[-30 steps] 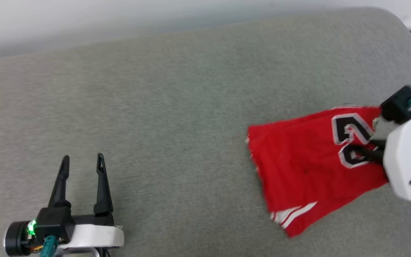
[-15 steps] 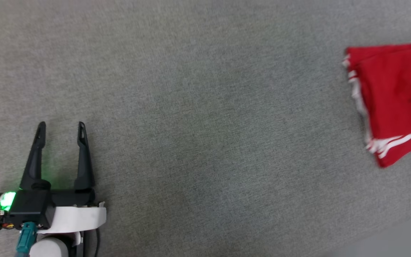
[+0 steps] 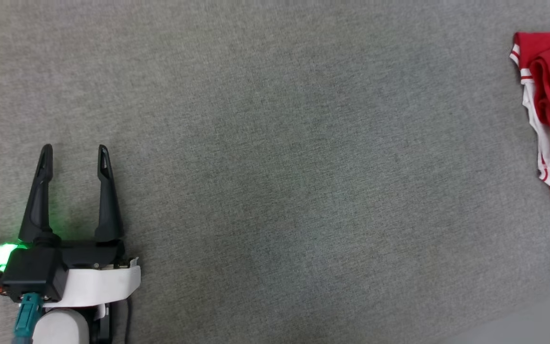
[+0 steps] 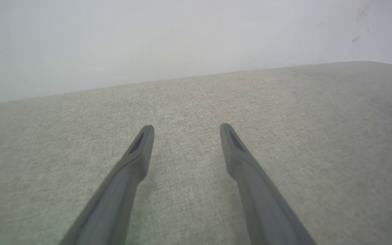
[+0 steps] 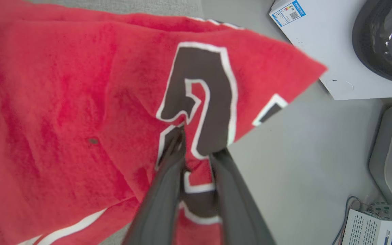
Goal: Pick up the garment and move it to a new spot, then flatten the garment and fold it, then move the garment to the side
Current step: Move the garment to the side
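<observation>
Your right gripper [image 5: 197,144] has its jaws opening on the red jersey shirt with white-striped trim [image 5: 80,102], right at its black number. In the head view the cloth sits bunched at the far right of the grey upholstered surface [image 3: 275,167]. Your left gripper [image 3: 74,149] hovers low over that surface at lower left, jaws wide apart.

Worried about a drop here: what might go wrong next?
1. The right claw is opening on the jersey, so the cloth may slip out.
2. One jersey corner seems to jut out over the floor; let go here, it might slide off the grey cushion.
</observation>
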`<state>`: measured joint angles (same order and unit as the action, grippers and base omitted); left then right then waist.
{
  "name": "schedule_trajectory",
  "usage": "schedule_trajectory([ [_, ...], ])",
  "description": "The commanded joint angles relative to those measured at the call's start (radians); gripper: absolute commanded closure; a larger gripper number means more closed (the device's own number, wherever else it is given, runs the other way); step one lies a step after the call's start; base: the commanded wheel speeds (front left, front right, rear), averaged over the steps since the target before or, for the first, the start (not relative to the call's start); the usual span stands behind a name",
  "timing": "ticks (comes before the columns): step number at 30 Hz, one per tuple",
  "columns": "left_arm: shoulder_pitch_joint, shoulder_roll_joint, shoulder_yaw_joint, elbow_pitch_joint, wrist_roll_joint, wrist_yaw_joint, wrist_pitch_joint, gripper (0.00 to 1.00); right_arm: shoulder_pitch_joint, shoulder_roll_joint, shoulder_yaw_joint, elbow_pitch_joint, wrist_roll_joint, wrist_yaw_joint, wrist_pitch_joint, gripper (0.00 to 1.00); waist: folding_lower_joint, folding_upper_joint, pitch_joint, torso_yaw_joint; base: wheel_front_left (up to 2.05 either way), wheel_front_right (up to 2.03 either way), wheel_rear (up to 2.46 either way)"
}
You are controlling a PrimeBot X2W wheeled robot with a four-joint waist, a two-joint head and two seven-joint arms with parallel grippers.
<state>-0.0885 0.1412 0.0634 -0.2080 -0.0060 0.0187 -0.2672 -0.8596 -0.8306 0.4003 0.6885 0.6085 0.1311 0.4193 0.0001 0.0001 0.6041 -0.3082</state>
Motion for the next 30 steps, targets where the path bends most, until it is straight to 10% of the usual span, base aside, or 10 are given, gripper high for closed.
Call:
schedule_trajectory([
  [1,0.006,-0.006,-0.001,0.027,-0.006,0.008,0.005,0.00,0.000,0.006,-0.018,0.020,-0.026,-0.001,-0.021,0.00,-0.0001,-0.0001,-0.039,0.012,0.00,0.00,0.00],
  [13,0.082,-0.058,-0.039,0.077,-0.029,0.022,0.004,0.00,0.035,0.036,-0.236,-0.048,-0.395,-0.001,-0.461,0.00,-0.0001,-0.0001,-0.274,0.091,0.00,0.00,0.00],
  [30,0.185,-0.082,-0.075,0.145,-0.034,0.033,0.004,0.00,0.397,0.516,-0.456,-0.544,-0.571,-0.001,-0.684,0.00,-0.0001,-0.0001,-0.459,0.225,0.00,0.00,0.00],
])
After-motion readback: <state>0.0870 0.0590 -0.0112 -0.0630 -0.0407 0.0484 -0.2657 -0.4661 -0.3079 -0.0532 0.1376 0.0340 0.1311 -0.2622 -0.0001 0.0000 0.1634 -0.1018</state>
